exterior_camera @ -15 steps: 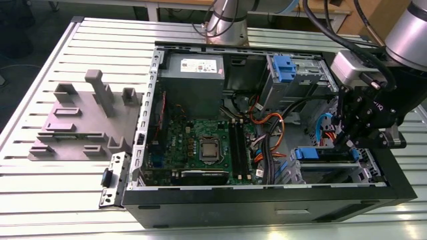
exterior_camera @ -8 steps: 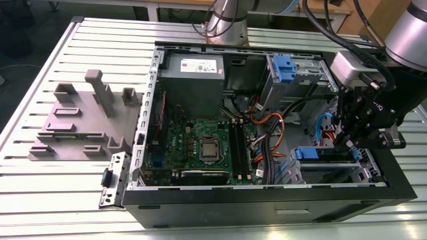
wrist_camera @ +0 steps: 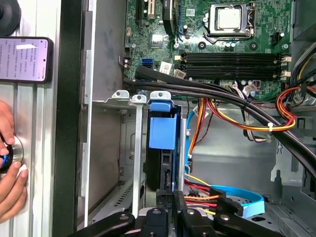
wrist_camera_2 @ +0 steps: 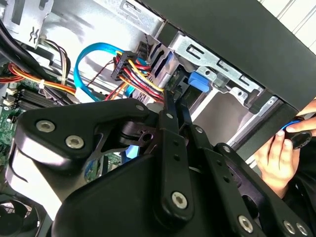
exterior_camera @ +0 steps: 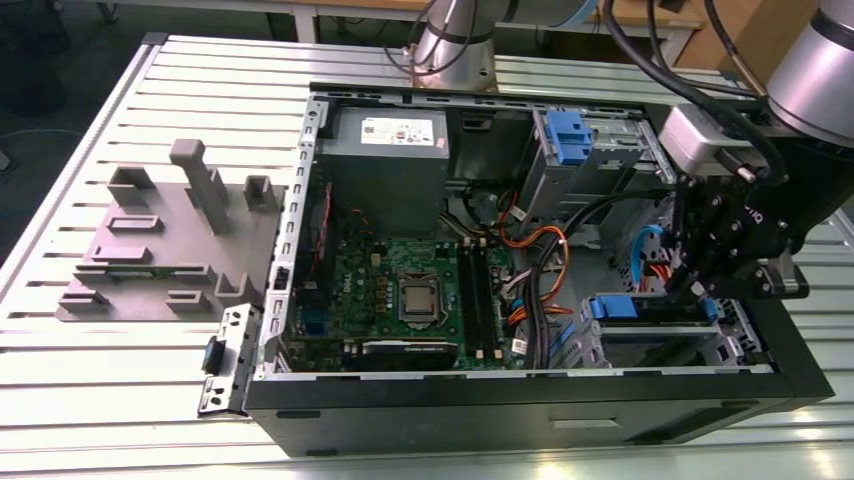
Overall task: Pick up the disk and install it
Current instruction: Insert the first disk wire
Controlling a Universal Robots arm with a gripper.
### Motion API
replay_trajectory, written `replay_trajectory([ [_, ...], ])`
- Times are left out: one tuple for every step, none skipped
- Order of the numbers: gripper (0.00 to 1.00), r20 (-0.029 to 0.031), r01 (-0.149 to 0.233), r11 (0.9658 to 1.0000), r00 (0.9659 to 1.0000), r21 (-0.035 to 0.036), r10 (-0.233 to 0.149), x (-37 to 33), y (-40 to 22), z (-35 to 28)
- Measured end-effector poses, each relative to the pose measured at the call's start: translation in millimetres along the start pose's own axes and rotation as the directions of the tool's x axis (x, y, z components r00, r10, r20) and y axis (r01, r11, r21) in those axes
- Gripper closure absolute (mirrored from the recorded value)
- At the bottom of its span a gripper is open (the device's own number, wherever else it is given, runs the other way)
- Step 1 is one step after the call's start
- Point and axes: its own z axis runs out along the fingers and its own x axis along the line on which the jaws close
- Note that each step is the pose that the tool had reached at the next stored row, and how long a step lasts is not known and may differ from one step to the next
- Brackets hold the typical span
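With the gripper (wrist_camera: 170, 200) closed thin on the disk (wrist_camera: 160, 148), which stands on edge in the drive cage (exterior_camera: 694, 335) at the exterior view's right, you should press it straight along the rails, minding the cables (wrist_camera: 232, 190) just beside and the hand (wrist_camera: 9, 173) outside the case.

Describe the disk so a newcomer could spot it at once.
Find the open computer case, then the metal drive cage in its corner at the exterior view's right, by the gripper. The disk stands on edge there; its blue frame sets it apart from grey metal and coloured cables.
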Motion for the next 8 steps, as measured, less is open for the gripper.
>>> replay_trajectory([
  [0.83, 0.0005, 0.000, 1.0000, 1.0000, 0.0000, 0.000, -0.1, 0.0, 0.7],
  [0.83, 0.0014, 0.000, 1.0000, 1.0000, 0.0000, 0.000, -0.2, 0.0, 1.7],
  [0.83, 0.0019, 0.000, 1.0000, 1.0000, 0.0000, 0.000, -0.2, 0.0, 2.3],
  [0.83, 0.0018, 0.000, 1.0000, 1.0000, 0.0000, 0.000, -0.2, 0.0, 2.5],
  [0.83, 0.0018, 0.000, 1.0000, 1.0000, 0.0000, 0.000, -0.2, 0.0, 2.6],
  [0.83, 0.0019, 0.000, 1.0000, 1.0000, 0.0001, 0.000, -0.2, 0.0, 2.7],
  [0.83, 0.0022, 0.000, 1.0000, 1.0000, 0.0000, 0.000, -0.2, 0.0, 2.8],
  [0.83, 0.0023, 0.000, 1.0000, 1.0000, 0.0001, 0.000, -0.2, 0.0, 2.8],
])
